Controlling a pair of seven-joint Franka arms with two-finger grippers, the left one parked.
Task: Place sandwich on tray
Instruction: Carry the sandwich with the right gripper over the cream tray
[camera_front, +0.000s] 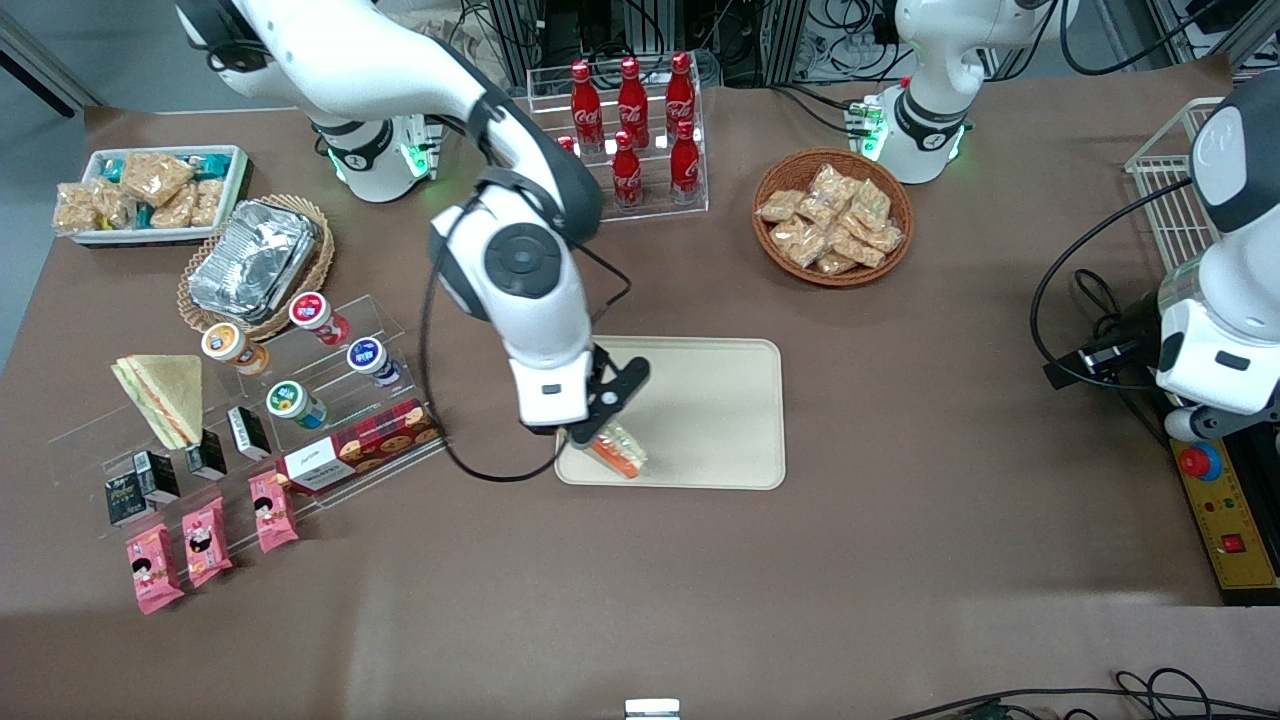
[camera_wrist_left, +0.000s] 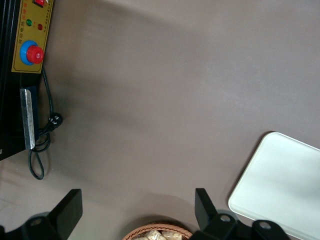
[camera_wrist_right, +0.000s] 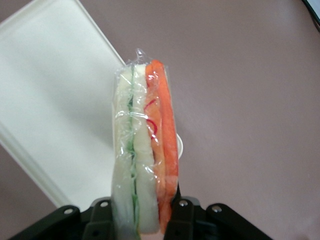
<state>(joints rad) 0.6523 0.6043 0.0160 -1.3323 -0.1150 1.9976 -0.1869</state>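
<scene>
My right gripper (camera_front: 600, 437) is shut on the sandwich (camera_front: 620, 452), a clear-wrapped wedge with pale bread, a green line and a broad orange band. It holds the wedge over the corner of the cream-beige tray (camera_front: 710, 400) that is nearest the front camera on the working arm's side. In the right wrist view the sandwich (camera_wrist_right: 145, 145) stands edge-on between the jaws (camera_wrist_right: 141, 220), over the tray's rim (camera_wrist_right: 30, 165) and the brown cloth. I cannot tell whether the sandwich touches the tray. The tray's corner also shows in the left wrist view (camera_wrist_left: 280, 185).
A second pale sandwich wedge (camera_front: 162, 395) lies on a clear rack with cups and small boxes toward the working arm's end. A foil-container basket (camera_front: 255, 262), a white snack tray (camera_front: 150, 192), a cola bottle rack (camera_front: 630, 130) and a snack basket (camera_front: 833, 215) stand farther back.
</scene>
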